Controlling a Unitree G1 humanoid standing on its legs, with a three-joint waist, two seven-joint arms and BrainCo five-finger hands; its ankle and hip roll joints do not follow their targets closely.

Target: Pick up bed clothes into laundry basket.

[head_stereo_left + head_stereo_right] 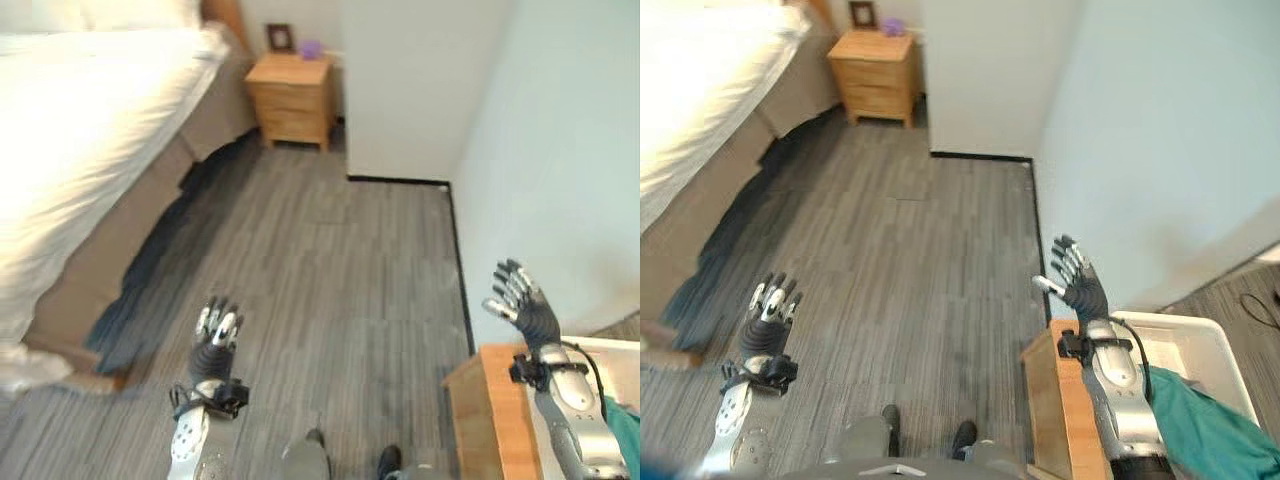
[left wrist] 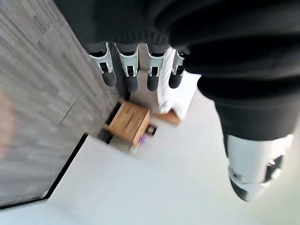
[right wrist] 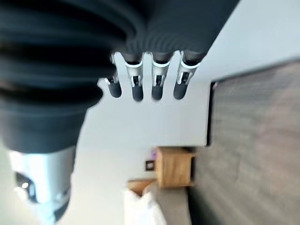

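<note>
A bed with a white cover (image 1: 90,120) runs along the left side of the room. At the lower right a white laundry basket (image 1: 1200,345) stands beside a wooden surface, with teal cloth (image 1: 1210,430) in it. My left hand (image 1: 214,345) hangs over the grey floor near the bed's foot, fingers straight, holding nothing. My right hand (image 1: 1080,285) is raised above the wooden surface's edge, fingers spread, also with nothing in it. The left wrist view shows straight fingers (image 2: 129,70), and so does the right wrist view, fingers (image 3: 157,77).
A wooden nightstand (image 1: 292,95) with a small frame and a purple object stands at the bed's head by the wall. A white wall corner (image 1: 400,90) juts out into the grey plank floor (image 1: 330,270). A wooden surface (image 1: 1055,400) lies under my right arm.
</note>
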